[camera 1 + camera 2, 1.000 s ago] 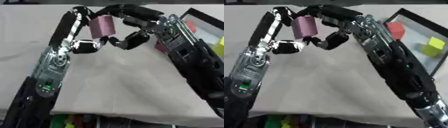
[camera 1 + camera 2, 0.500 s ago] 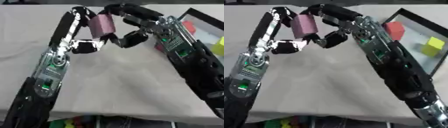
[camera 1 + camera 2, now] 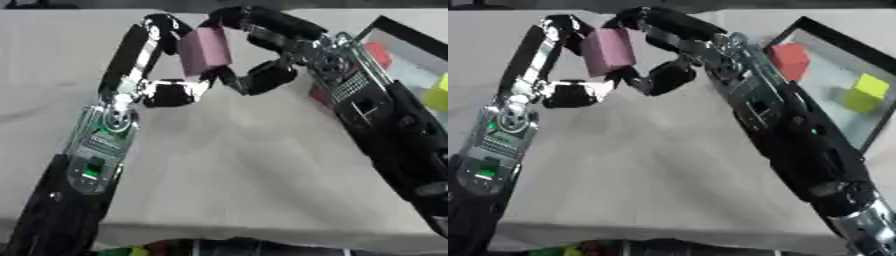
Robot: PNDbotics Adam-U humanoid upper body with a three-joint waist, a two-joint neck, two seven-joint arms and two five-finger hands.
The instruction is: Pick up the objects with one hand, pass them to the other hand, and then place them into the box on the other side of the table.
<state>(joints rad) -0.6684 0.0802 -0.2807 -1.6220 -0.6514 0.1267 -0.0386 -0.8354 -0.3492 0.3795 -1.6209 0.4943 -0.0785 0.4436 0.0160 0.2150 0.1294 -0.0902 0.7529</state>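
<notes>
A pink block is held above the far middle of the table, between both hands. My left hand reaches up from the left, with its fingers curled over the block's left top edge. My right hand comes in from the right. Its fingers hook over the top of the block and its thumb presses from below. The box with a dark rim stands at the right edge. It holds a red block and a yellow-green block.
A pale cloth covers the table. Several small coloured things show at the near edge, bottom left. My right forearm runs along the box's left wall.
</notes>
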